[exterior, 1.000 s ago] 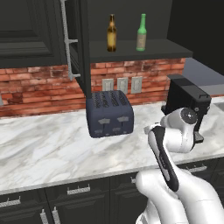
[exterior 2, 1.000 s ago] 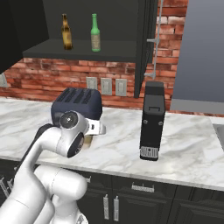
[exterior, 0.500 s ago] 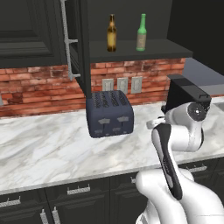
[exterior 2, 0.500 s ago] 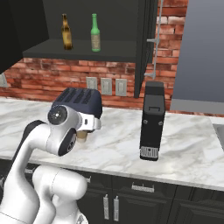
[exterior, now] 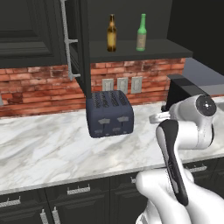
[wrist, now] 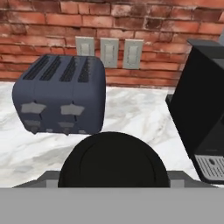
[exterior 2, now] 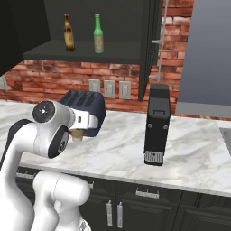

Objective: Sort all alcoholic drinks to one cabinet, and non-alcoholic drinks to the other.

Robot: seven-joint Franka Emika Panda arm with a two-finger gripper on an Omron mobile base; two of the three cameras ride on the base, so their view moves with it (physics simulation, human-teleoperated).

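Observation:
Two glass bottles stand on the open cabinet's shelf, the amber one (exterior: 112, 33) (exterior 2: 68, 33) left of the green one (exterior: 141, 33) (exterior 2: 98, 34). My gripper (exterior 2: 77, 131) hangs above the counter in front of the toaster, shut on a tan paper coffee cup (exterior 2: 77, 135). The cup's dark round lid (wrist: 113, 159) fills the bottom of the hand view between the fingers of the gripper (wrist: 113, 176). In the left base view my own arm hides the cup.
A dark blue toaster (exterior: 109, 114) (wrist: 61, 96) sits on the marble counter (exterior: 43, 148) by the brick wall. A black coffee machine (exterior 2: 157, 124) (wrist: 203, 109) stands to its right. The open cabinet door (exterior: 76, 43) juts out above the toaster's left side.
The arm has risen a little and swung, carrying the hand with the cup higher above the counter. The bottles, the toaster and the coffee machine have stayed put.

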